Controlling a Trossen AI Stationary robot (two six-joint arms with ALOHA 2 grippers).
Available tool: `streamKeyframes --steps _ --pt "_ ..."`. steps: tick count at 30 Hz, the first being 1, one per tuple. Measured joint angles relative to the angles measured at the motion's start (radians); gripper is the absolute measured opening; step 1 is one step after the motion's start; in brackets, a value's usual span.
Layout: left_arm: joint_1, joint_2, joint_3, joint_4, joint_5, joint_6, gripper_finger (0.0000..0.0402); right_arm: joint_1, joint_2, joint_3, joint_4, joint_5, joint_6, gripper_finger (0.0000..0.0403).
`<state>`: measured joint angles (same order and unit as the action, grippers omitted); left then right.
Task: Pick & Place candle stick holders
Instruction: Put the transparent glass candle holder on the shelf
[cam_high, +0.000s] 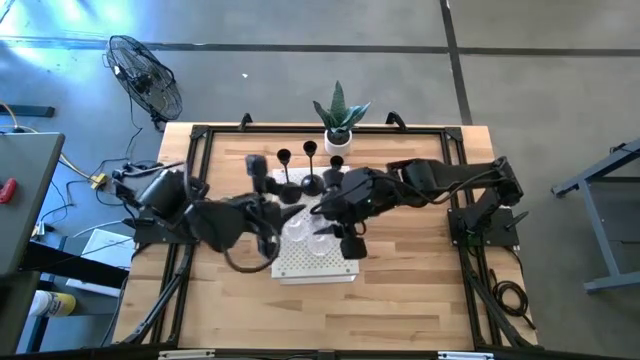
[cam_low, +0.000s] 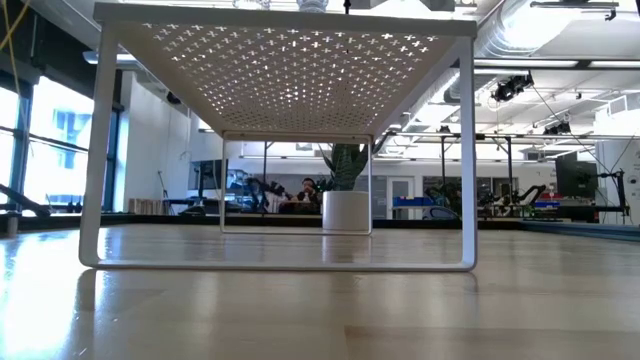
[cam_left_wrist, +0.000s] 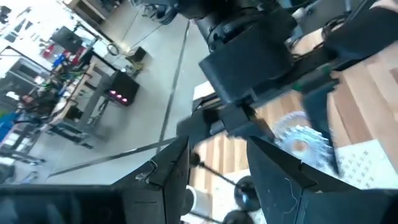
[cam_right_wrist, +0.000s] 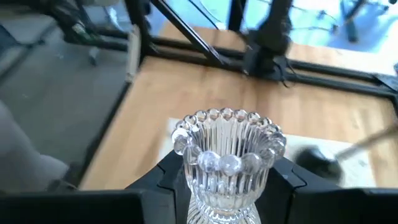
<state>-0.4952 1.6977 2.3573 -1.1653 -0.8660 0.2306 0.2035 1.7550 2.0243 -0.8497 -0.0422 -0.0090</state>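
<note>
Three black candle stick holders (cam_high: 311, 168) stand on their round bases at the far edge of a white perforated rack (cam_high: 315, 262). Two clear glass holders (cam_high: 300, 232) stand on the rack's top. A third glass holder (cam_right_wrist: 227, 155), ribbed and with a beaded rim, sits upright in my right gripper (cam_right_wrist: 227, 186), over the rack's middle (cam_high: 325, 215). My left gripper (cam_left_wrist: 221, 180) is open with nothing between its fingers. It hovers by the rack's far left (cam_high: 288, 195), pointing at the black holders' bases (cam_left_wrist: 245, 194). My right gripper pinches the glass holder's narrow waist (cam_right_wrist: 200, 190), below the beaded cup, between its two fingers (cam_right_wrist: 163, 175). The fingers come slanting down from the table's right side. The holder stays upright; its foot is hidden, but it is held up clear of the rack.
A green plant in a white pot (cam_high: 340, 118) stands at the table's far edge, just behind the black holders. The two arms are close together over the rack. Bare wood lies in front of the rack (cam_high: 320, 315). A fan (cam_high: 145, 75) stands off the table.
</note>
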Motion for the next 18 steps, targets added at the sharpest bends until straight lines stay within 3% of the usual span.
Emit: streamKeyframes --steps 7,14,18 --pt "-0.075 -0.065 0.001 -0.025 -0.135 -0.073 0.0157 0.029 -0.061 -0.001 -0.064 0.094 0.003 0.0117" --pt "-0.14 -0.122 0.0 -0.187 -0.141 -0.279 0.0157 0.111 -0.157 0.0 -0.163 0.305 0.067 0.0117" --pt "-0.148 -0.138 -0.001 -0.333 -0.094 -0.443 0.0157 0.177 -0.222 0.001 -0.23 0.453 0.134 0.0117"
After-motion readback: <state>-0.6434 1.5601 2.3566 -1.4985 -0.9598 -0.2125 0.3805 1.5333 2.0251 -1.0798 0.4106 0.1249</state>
